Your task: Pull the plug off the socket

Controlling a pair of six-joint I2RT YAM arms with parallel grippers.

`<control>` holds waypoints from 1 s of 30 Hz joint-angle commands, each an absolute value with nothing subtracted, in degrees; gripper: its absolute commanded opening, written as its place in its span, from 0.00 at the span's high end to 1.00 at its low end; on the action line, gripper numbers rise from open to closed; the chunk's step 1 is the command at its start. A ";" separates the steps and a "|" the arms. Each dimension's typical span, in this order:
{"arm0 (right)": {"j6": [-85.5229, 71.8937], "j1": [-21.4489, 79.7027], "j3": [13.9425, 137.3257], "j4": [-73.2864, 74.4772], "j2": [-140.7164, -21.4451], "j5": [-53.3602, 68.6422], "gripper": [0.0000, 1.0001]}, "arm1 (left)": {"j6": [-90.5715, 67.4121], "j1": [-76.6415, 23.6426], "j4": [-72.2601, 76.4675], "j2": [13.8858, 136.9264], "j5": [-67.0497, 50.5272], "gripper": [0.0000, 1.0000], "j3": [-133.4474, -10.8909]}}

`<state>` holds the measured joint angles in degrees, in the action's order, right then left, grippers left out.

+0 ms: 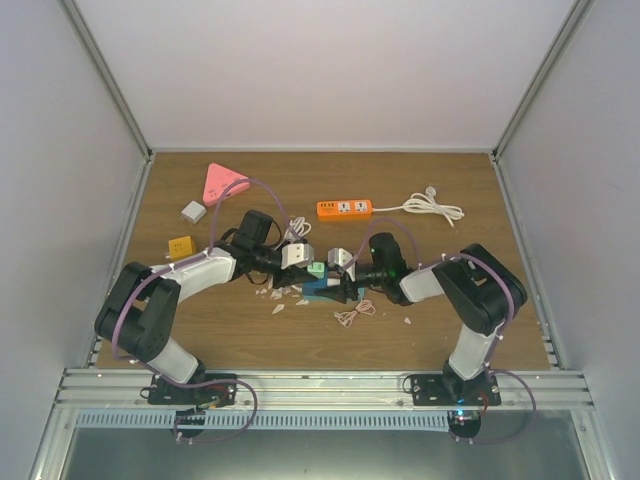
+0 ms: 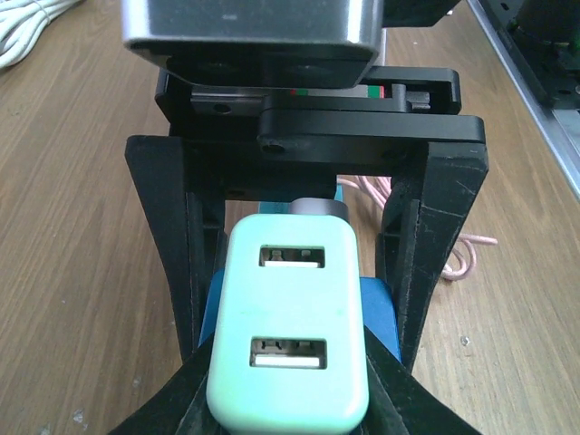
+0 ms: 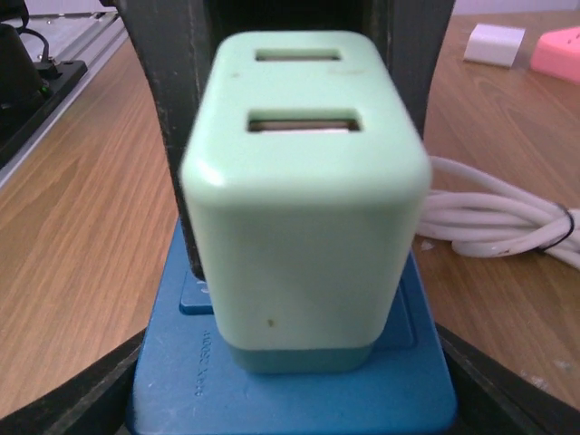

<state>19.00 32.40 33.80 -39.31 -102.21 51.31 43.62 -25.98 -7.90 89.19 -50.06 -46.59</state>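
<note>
A mint-green USB charger plug [image 1: 316, 268] stands seated on a flat blue socket block [image 1: 322, 288] in the middle of the table. My left gripper [image 1: 306, 262] is shut on the plug; in the left wrist view the plug [image 2: 290, 317] fills the space between my left gripper's [image 2: 290, 412] black fingers [image 2: 172, 408], with the blue socket [image 2: 376, 313] under it. My right gripper [image 1: 342, 285] is closing on the socket; in the right wrist view the socket [image 3: 290, 394] lies between my right gripper's [image 3: 290, 412] fingers [image 3: 517, 399], and the plug [image 3: 304, 208] rises from it.
An orange power strip [image 1: 344, 208] with a white cord [image 1: 432, 206] lies at the back. A pink triangular piece [image 1: 222, 180], a white adapter [image 1: 193, 211] and a yellow block [image 1: 181, 245] are back left. A coiled white cable [image 3: 489, 217], a thin pink cable [image 1: 352, 313] and white scraps [image 1: 280, 296] lie nearby.
</note>
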 commanded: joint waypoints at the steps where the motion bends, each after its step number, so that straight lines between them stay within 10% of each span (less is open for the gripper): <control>1: 17.84 32.27 33.00 -45.68 -104.60 52.75 0.33 | 44.15 -25.59 -6.14 88.25 -50.72 0.77 -46.98; 15: 19.07 31.90 33.63 -43.25 -105.91 53.16 0.65 | 40.79 -24.72 -5.73 88.46 -59.81 0.82 -48.35; 30: 18.90 31.90 34.86 -41.40 -106.87 51.92 0.75 | 43.44 -23.71 -1.42 86.80 -56.99 0.88 -47.04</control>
<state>18.15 32.14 34.48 -43.92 -104.97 53.23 41.89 -24.21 -8.16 89.54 -53.54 -46.68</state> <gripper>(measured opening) 0.641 0.286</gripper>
